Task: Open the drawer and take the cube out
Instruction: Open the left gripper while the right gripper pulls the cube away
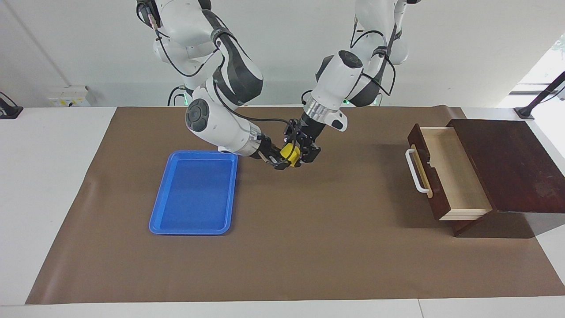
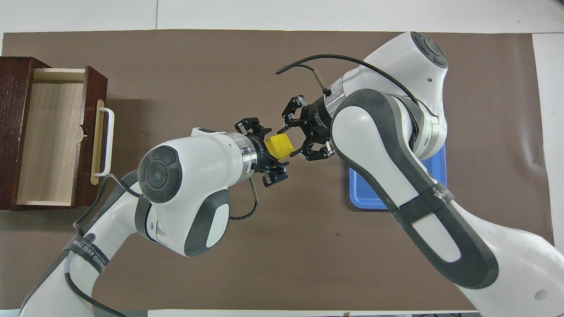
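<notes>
A blue tray [image 1: 193, 193] lies on the brown-covered tabletop [image 1: 309, 247] toward the right arm's end, with nothing in it. Over the middle of the tabletop, between tray and drawer, the two arms meet in the air around the cube [image 1: 290, 154], which is small and bright yellow.

The right gripper [image 1: 279, 160] comes in from the tray's end with its forearm sloping down and its wrist pointing steeply down, its jaws set against the cube. The left gripper [image 1: 303, 150] comes steeply down from above with its forearm angled toward the tray, its jaws at the cube's other faces. In the overhead view the cube [image 2: 279, 145] sits between the left gripper [image 2: 275, 152] and the right gripper [image 2: 294, 141], both pairs of jaws at it; which one bears its weight cannot be told.

The drawer [image 1: 448, 172] stands pulled well out of its dark wooden box at the left arm's end, its pale interior bare and its white handle [image 1: 416, 171] untouched.

Judged from this, opening and removal are done, and the step in hand is a handover from left to right. Next, the left arm should back away, then the right arm carries the cube, probably toward the tray.
</notes>
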Controlling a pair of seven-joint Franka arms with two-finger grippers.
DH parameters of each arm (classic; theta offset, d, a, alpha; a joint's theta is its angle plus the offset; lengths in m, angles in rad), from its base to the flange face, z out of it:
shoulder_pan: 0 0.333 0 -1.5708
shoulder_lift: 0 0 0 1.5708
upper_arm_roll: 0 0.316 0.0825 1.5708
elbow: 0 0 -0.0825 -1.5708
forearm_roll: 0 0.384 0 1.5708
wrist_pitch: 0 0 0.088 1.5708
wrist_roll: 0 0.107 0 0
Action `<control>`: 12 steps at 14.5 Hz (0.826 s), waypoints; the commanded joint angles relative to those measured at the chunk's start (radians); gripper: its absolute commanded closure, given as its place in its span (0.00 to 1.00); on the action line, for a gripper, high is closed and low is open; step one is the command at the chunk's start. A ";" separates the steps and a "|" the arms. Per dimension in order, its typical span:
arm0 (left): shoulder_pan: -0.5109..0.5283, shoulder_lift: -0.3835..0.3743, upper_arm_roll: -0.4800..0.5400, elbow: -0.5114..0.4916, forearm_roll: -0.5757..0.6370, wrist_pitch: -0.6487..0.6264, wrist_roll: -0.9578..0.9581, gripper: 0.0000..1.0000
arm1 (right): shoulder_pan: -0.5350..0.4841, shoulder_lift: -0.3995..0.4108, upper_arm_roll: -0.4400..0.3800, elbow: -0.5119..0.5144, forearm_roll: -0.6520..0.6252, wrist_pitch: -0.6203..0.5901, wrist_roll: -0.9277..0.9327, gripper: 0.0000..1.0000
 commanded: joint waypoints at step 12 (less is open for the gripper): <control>0.264 -0.102 0.014 -0.001 0.153 -0.248 0.215 0.00 | -0.257 -0.011 0.001 -0.028 0.195 -0.011 -0.004 1.00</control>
